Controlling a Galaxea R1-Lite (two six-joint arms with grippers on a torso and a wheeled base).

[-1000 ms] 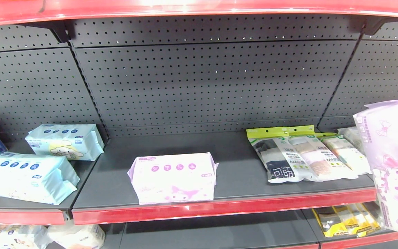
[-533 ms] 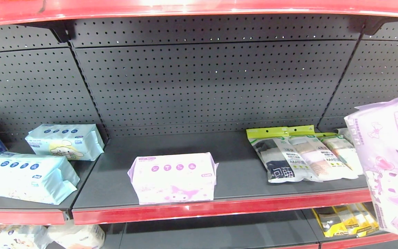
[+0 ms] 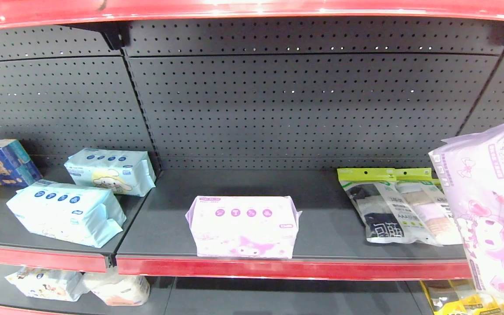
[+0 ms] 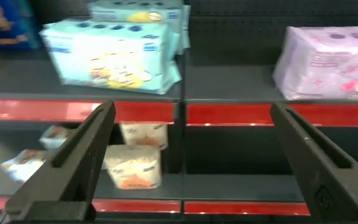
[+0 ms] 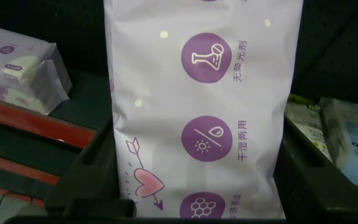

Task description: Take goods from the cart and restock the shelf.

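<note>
Purple pack [image 3: 488,197]: in your right gripper [image 5: 197,155], upright, fingers clamped on both long sides. Held before right end of shelf [image 3: 278,267], overlapping green-topped packets [image 3: 383,210] in head view. Your left gripper [image 4: 191,121]: jaws wide apart, nothing between, low before shelf's red edge. Shelf front centre: second lilac pack [image 3: 243,225], lying flat. Left bay: two light-blue packs [image 3: 66,212], one behind other. Farthest: pegboard back [image 3: 304,109].

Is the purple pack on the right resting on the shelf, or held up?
Held up. The purple pack stands upright, clamped in the right gripper, in front of the shelf, not on it.
</note>
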